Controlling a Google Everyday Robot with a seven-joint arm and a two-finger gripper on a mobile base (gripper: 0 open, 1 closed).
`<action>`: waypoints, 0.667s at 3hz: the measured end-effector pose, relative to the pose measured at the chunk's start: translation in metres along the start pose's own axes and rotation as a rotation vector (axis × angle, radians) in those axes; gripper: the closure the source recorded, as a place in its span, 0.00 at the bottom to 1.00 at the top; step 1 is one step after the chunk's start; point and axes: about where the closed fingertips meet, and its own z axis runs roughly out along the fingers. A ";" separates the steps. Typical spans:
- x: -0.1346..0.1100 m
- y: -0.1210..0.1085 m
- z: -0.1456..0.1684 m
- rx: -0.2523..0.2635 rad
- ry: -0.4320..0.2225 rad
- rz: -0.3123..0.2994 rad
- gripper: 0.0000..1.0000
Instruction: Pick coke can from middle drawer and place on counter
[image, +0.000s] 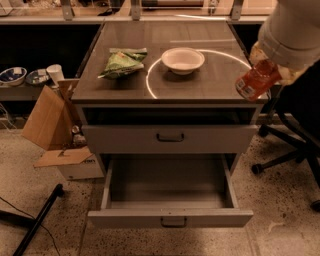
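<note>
The coke can (255, 81), red-orange with a silvery end, hangs tilted at the right front corner of the counter (210, 82), well above its edge. My gripper (263, 70) is shut on the can, mostly hidden under the big white arm (292, 27) that comes in from the upper right. The middle drawer (167, 184) is pulled wide open below, and its grey floor is bare. The drawer above it (170, 137) is shut.
A white bowl (183, 60) and a green snack bag (123, 62) lie on the counter inside and beside the bright arc. An office chair (292, 145) stands at right. A cardboard box (50, 122) and a black pole (37, 220) are at left.
</note>
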 end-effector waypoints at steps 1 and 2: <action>0.005 -0.026 -0.001 0.020 -0.002 -0.019 1.00; 0.006 -0.050 0.013 0.024 -0.016 -0.007 1.00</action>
